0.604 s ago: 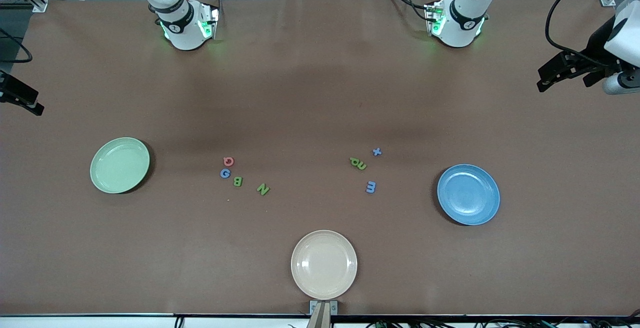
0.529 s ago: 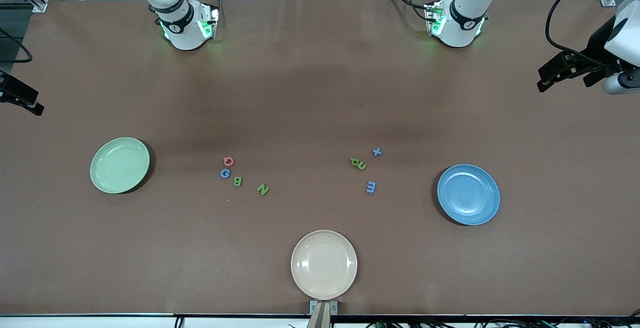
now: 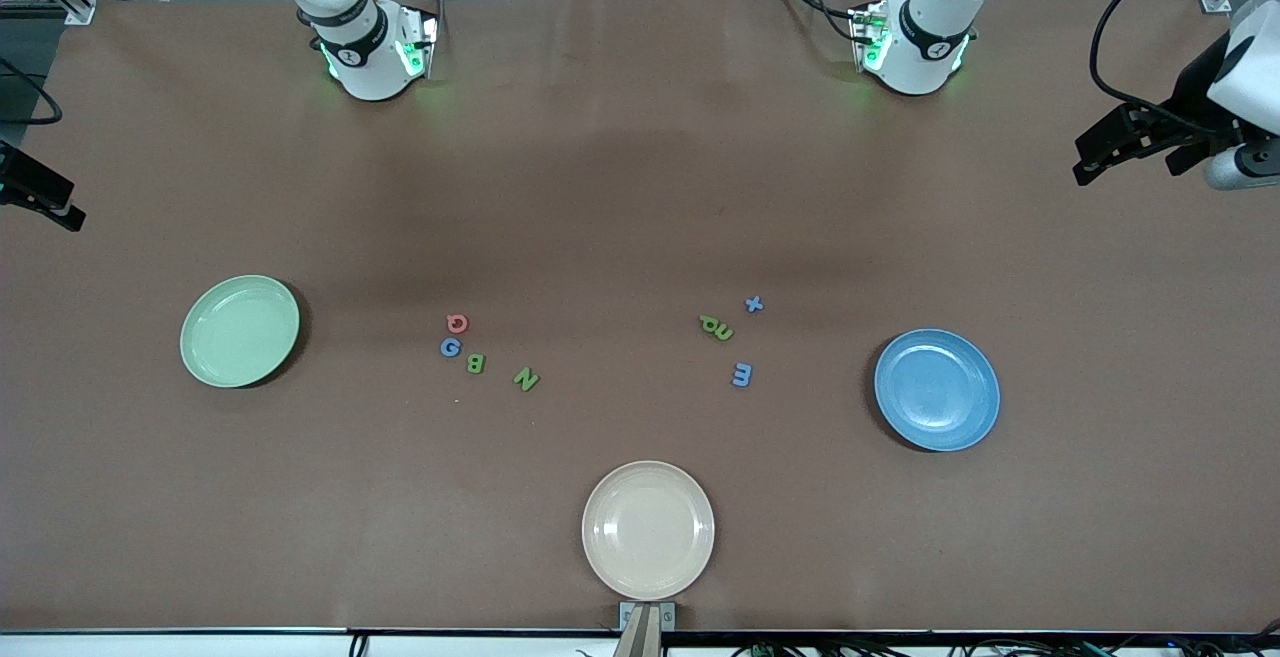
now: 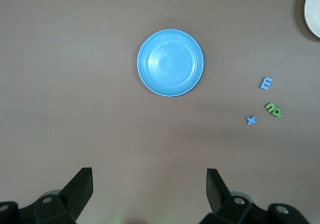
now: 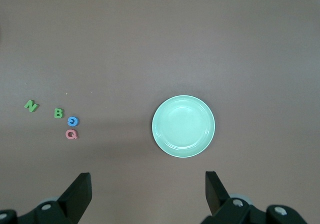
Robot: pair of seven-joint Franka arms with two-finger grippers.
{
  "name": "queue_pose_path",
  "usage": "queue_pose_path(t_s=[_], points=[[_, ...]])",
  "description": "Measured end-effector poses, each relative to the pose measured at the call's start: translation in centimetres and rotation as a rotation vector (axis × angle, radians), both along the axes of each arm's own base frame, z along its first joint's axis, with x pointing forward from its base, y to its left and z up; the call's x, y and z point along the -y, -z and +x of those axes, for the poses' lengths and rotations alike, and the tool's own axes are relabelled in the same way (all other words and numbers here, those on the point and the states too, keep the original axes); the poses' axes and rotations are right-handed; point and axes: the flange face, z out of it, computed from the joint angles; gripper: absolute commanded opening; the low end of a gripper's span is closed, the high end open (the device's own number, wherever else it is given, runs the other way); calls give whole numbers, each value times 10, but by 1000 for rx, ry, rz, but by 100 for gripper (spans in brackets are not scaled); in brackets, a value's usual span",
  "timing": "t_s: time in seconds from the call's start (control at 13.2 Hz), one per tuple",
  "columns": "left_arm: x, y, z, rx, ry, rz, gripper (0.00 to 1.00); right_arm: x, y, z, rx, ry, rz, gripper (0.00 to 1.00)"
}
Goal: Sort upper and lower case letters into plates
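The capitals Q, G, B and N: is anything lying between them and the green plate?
Nothing visible. Only bare table separates the capitals from the green plate. The cream plate sits nearer the camera, out of that path.

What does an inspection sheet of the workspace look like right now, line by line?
Surface: brown table, flat, no spills seen.
Job's things: mint plate toward the right arm's end and blue plate toward the left arm's end, both holding nothing. Capitals Q, G, B, N lie loose on the table nearer the mint plate; blue m, a green pair and a blue cross-shaped piece lie nearer the blue plate.
Clutter: cream plate, holding nothing.
Grippers: left pincer open, high over the table by the blue plate; right pincer open, high by the mint plate.
Cables: black leads at the arm bases.
Surroundings: grey floor and metal frame parts beyond the table.
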Motion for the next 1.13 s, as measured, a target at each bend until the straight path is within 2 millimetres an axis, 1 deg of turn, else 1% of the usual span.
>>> queue_pose_path(t_s=[0.08,0.15,0.3,0.38,0.45,0.6,0.68,0.76,0.83,0.91,0.98,1.06,1.13], points=[[13,11,5,-19,22,2,100,-1,4,2,-7,-2,0,100],[33,27,11,-50,48,4,100,-4,9,6,-14,-8,0,100],[85,72,20,-125,20,16,100,-16,22,18,-18,-28,-3,100],[110,96,25,-152,-33,24,100,-25,30,24,-20,-43,-3,100],[130,120,32,-166,-84,30,100,-35,39,30,-31,-57,-1,100],[165,164,43,-155,-180,26,100,-60,60,41,-57,-84,-2,98],[184,186,46,-147,-236,23,100,-75,74,47,-77,-76,-1,98],[205,209,46,-146,-281,23,100,-96,90,52,-99,-21,0,99],[227,234,44,-146,-314,22,100,-123,109,56,-120,47,-3,99],[247,257,42,-142,-345,21,100,-157,131,56,-137,111,-10,99],[264,280,41,-134,-376,21,100,-192,157,54,-150,166,-20,99],[276,305,40,-125,-406,24,100,-222,188,48,-153,209,-29,100],[284,327,39,-110,-439,30,100,-244,221,42,-149,241,-33,100]])
